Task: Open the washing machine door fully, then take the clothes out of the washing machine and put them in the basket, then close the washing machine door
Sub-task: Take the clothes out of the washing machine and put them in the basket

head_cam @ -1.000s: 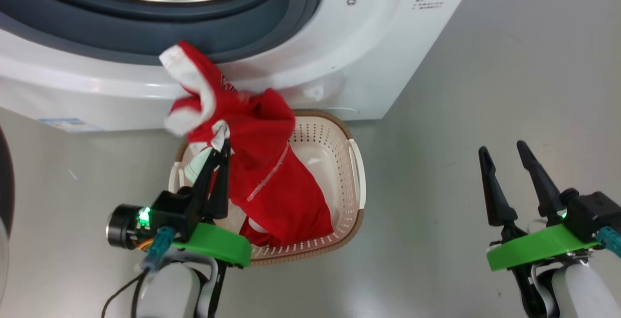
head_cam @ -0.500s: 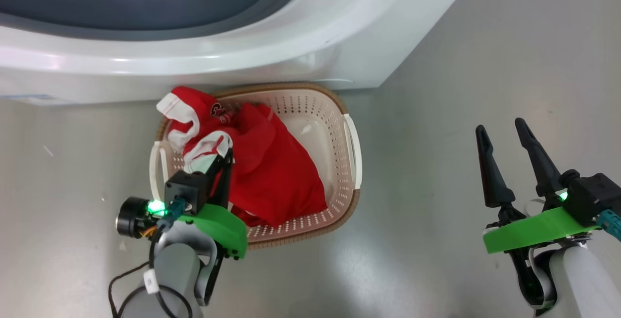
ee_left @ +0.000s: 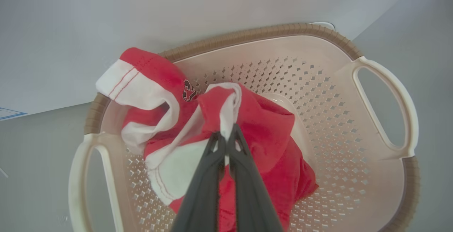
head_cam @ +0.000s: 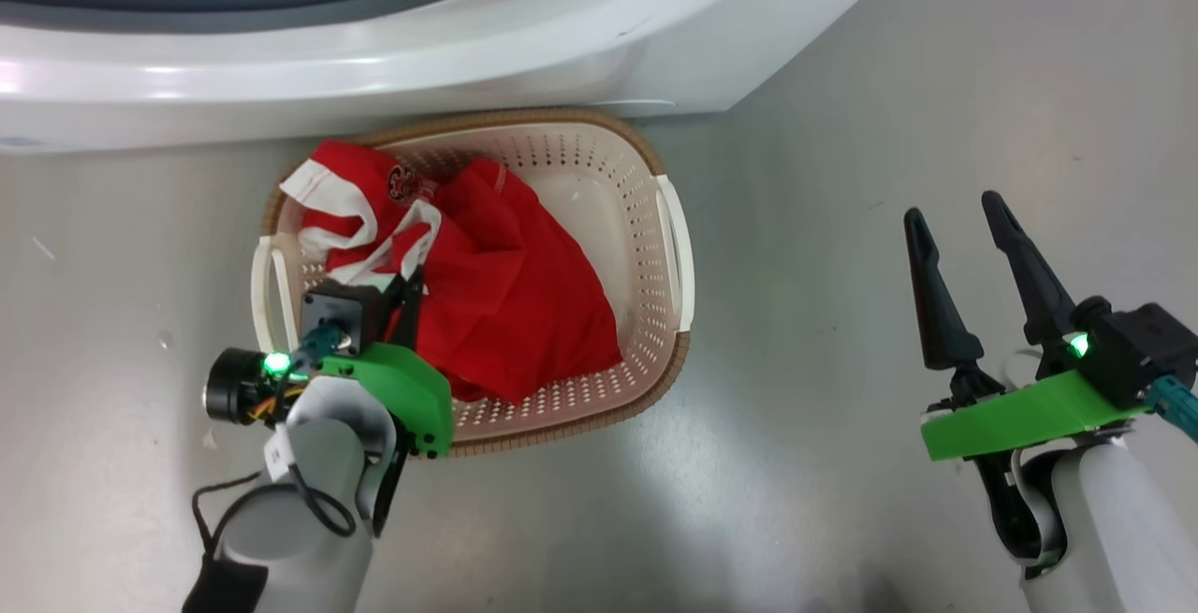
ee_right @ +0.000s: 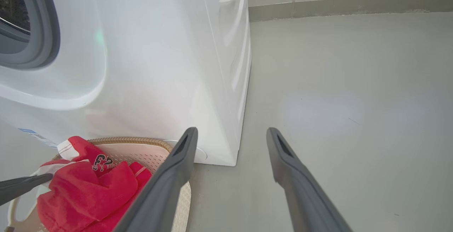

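Left gripper (ee_left: 226,134) pinched shut on clothes (ee_left: 272,129), basket (ee_left: 247,33) just below: possible snag on withdrawal, dragging cloth out over rim.

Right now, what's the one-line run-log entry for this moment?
step: clothes into basket | left end effector: shut on clothes, over basket | right end effector: open, empty, over floor | release: not yet done

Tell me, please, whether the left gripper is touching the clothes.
Touching: the left wrist view shows the left gripper shut on a white-edged fold of the clothes.
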